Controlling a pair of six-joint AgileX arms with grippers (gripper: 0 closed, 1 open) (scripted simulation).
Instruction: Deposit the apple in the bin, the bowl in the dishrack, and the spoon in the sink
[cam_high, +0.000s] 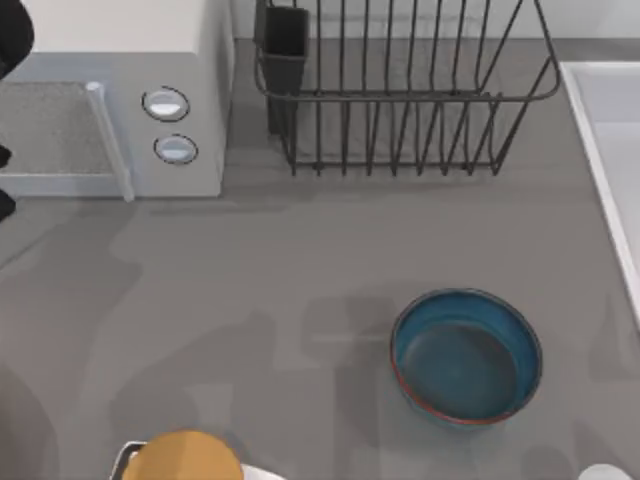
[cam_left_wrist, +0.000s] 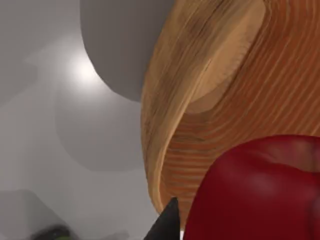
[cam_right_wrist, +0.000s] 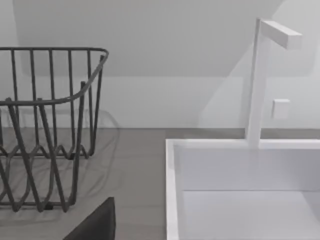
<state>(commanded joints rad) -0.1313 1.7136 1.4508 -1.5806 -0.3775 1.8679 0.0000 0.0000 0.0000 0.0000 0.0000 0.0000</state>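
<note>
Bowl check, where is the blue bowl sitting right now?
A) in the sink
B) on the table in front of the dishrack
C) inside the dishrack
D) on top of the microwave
B: the bowl rests on the grey table, apart from the dishrack behind it.

In my left wrist view the apple (cam_left_wrist: 260, 192) runs off the frame's edge. From above, the sink (cam_high: 600, 130) is cut by the right edge, the dishrack (cam_high: 400, 100) by the top, and an orange-yellow round thing (cam_high: 185, 458) by the bottom.
</note>
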